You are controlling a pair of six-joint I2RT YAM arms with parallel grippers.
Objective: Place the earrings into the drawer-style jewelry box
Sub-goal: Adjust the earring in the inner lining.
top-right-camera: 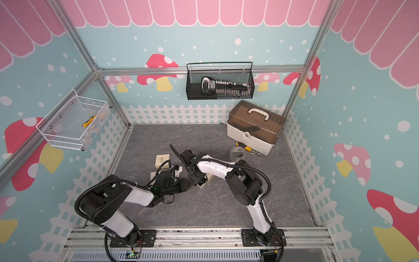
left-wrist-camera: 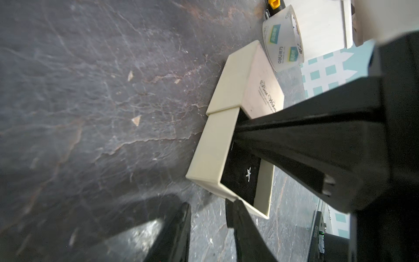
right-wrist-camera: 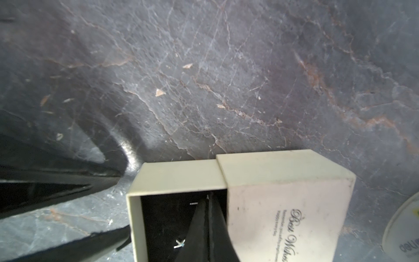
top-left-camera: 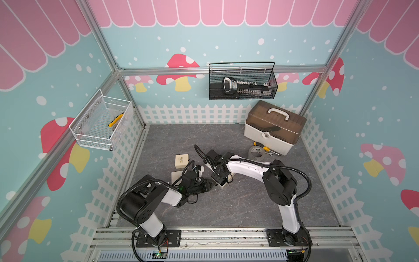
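- In both top views, the right gripper [top-left-camera: 217, 178] is pointing down into the box [top-left-camera: 225, 184]. The left gripper [top-left-camera: 209, 183] is sitting just beside the box. The earring is too small to see from up here.
- In the left wrist view, the left gripper [left-wrist-camera: 210, 204] is holding its fingers apart, with nothing between them. One finger [left-wrist-camera: 240, 217] is touching the end of the drawer [left-wrist-camera: 213, 147]. The drawer is sticking out of the sleeve [left-wrist-camera: 263, 90]. One earring [left-wrist-camera: 248, 174] is lying on the drawer's black floor.
- In the right wrist view, the right gripper [right-wrist-camera: 208, 204] is pressing its fingers together, with the tip inside the drawer. I cannot tell if it is pinching anything. The earring [right-wrist-camera: 180, 243] is lying just beside it. A silver bit [right-wrist-camera: 193, 203] is glinting near the tip; it may be another earring, but it is too small to tell.
- What could go wrong: I think a push on the drawer now would squash it against the right gripper. The box could slide or tip, and the earring could hop out. The tip could also flick the earring if it drags on its way up.
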